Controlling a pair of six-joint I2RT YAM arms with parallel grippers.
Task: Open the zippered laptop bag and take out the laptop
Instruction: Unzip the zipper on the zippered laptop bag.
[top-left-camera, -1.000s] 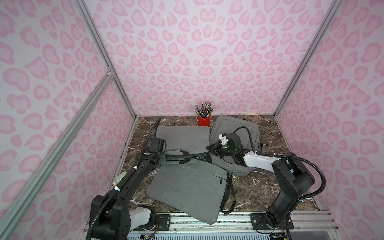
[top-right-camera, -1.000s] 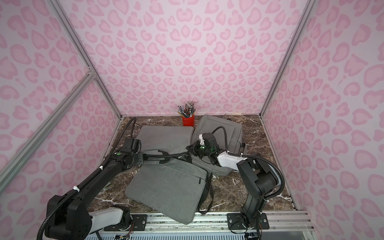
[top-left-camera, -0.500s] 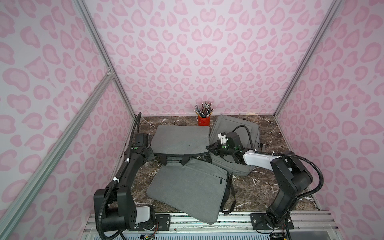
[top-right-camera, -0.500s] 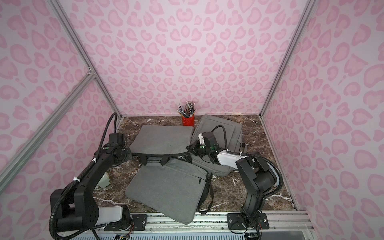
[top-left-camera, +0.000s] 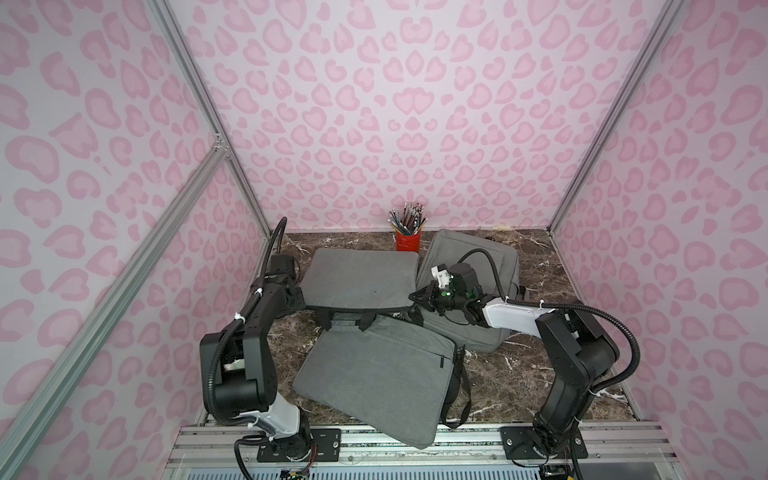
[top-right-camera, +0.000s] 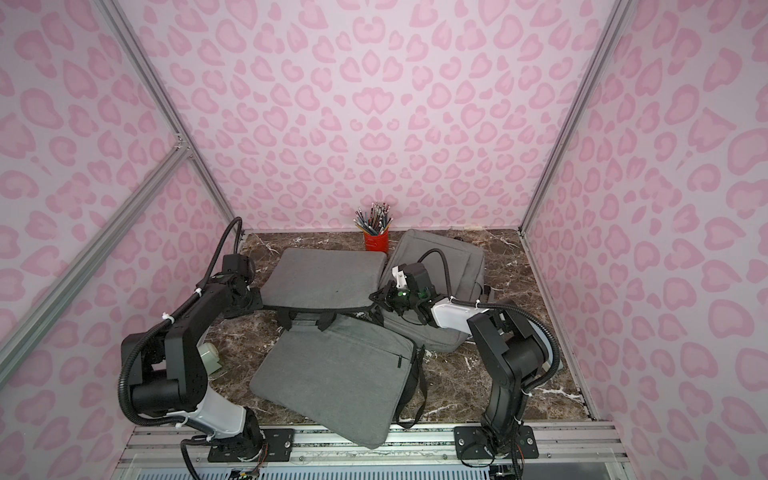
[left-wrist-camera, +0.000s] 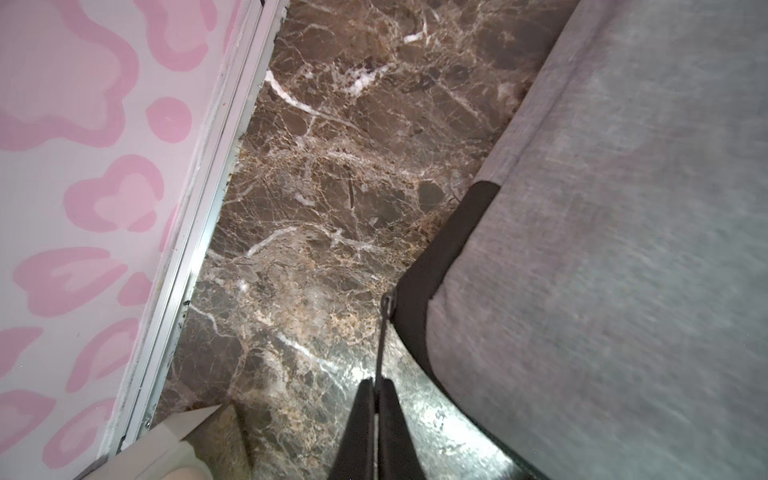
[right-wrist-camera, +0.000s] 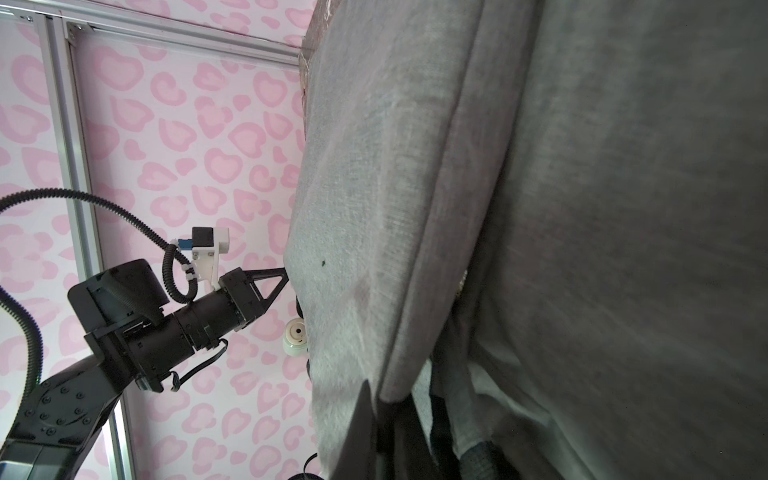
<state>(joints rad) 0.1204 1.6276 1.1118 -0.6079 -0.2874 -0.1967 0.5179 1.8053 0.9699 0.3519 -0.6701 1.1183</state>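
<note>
left gripper (left-wrist-camera: 376, 384), right gripper (right-wrist-camera: 372, 388): jaws clamped together

Lighting is bright and diffuse; shadows are soft. In the left wrist view, glare marks the tabletop (left-wrist-camera: 432, 415); the laptop bag (left-wrist-camera: 623, 270) appears blurred.

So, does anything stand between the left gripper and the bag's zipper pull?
Nothing visible does: the left gripper is shut on the zipper pull at the laptop bag corner, over the marble table.

The left arm (top-left-camera: 249, 332) and right arm (top-left-camera: 577, 353) are black, each with a white link (top-left-camera: 515, 318), ribbed black cable (top-left-camera: 633, 345), white zip ties (top-left-camera: 237, 318) and a bolted base plate (top-left-camera: 515, 442) at 6 o'clock. The left tool (left-wrist-camera: 376, 384) has slim black fingers (left-wrist-camera: 361, 415).
</note>
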